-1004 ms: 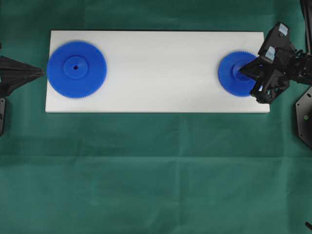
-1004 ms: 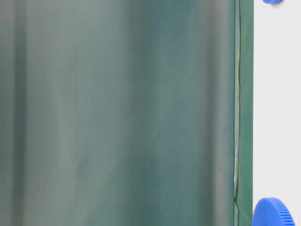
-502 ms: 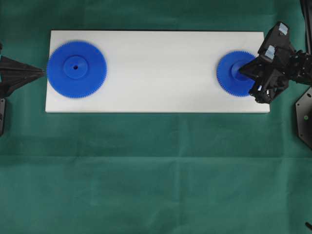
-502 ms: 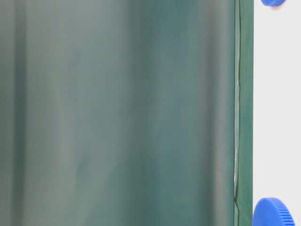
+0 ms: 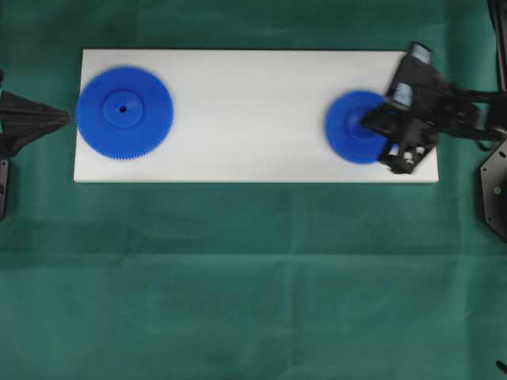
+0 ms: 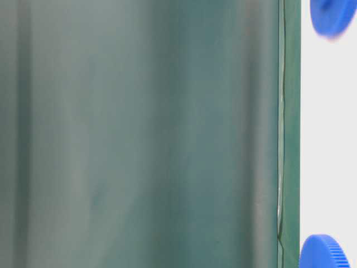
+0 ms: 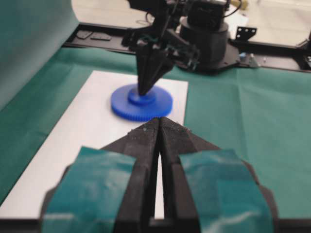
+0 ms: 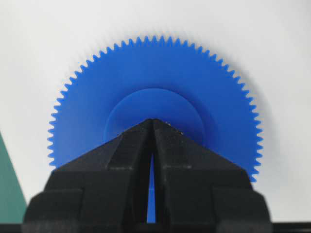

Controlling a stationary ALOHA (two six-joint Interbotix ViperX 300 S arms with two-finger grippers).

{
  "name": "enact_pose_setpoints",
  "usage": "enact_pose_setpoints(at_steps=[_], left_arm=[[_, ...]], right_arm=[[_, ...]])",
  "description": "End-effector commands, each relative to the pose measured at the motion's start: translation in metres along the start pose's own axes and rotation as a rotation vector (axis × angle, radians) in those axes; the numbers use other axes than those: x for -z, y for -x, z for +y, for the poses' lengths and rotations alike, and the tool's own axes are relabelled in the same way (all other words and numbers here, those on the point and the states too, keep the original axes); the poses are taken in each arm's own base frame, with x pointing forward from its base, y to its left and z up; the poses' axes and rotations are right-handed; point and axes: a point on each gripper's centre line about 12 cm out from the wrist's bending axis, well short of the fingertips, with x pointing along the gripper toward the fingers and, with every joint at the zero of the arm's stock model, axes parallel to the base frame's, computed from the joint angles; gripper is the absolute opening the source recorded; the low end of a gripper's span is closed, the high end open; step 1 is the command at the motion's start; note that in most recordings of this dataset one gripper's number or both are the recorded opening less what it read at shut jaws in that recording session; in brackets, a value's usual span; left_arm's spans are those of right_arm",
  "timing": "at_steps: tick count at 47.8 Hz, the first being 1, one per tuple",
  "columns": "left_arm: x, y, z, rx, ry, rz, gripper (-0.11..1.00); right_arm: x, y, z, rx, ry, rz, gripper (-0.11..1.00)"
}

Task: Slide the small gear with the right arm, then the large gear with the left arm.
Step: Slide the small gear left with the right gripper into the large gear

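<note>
The small gear point(image 5: 348, 127) lies flat on the right part of the white board point(image 5: 253, 150). My right gripper point(image 5: 367, 123) is shut, its joined tips resting on the gear's raised hub point(image 8: 153, 107); in the right wrist view the right gripper point(image 8: 152, 120) hides the centre hole. The large gear point(image 5: 124, 112) lies flat at the board's left end. Just off its left rim, my left gripper point(image 5: 70, 117) is shut and holds nothing. In the left wrist view the left gripper point(image 7: 159, 119) points along the board at the small gear point(image 7: 142, 103). Both gears' rims show at table level: small gear point(image 6: 330, 14), large gear point(image 6: 323, 252).
The board sits on a green cloth point(image 5: 253, 277) that covers the table. A green backdrop point(image 6: 139, 134) hangs behind it. Bare board point(image 5: 253, 103) stretches between the two gears. A black arm base point(image 5: 495, 190) stands at the right edge.
The right gripper has moved left along the board, and the small gear has slid left with it, toward the middle. The large gear and the left gripper have stayed put.
</note>
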Motion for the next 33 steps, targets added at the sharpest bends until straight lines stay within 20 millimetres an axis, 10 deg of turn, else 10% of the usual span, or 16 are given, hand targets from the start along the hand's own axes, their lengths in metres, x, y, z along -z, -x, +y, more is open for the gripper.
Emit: enact_pose_setpoints(at_steps=[1, 16, 33], left_arm=[[-0.003, -0.002, 0.000, -0.002, 0.003, -0.005, 0.00], [-0.003, -0.002, 0.000, -0.002, 0.003, -0.006, 0.00], [-0.003, -0.001, 0.000, -0.001, 0.003, -0.011, 0.00]], right_arm=[[-0.018, -0.017, 0.010, -0.015, 0.031, -0.011, 0.51], [-0.083, -0.088, 0.054, -0.062, 0.142, -0.035, 0.51], [-0.131, -0.121, 0.094, -0.105, 0.206, -0.103, 0.51]])
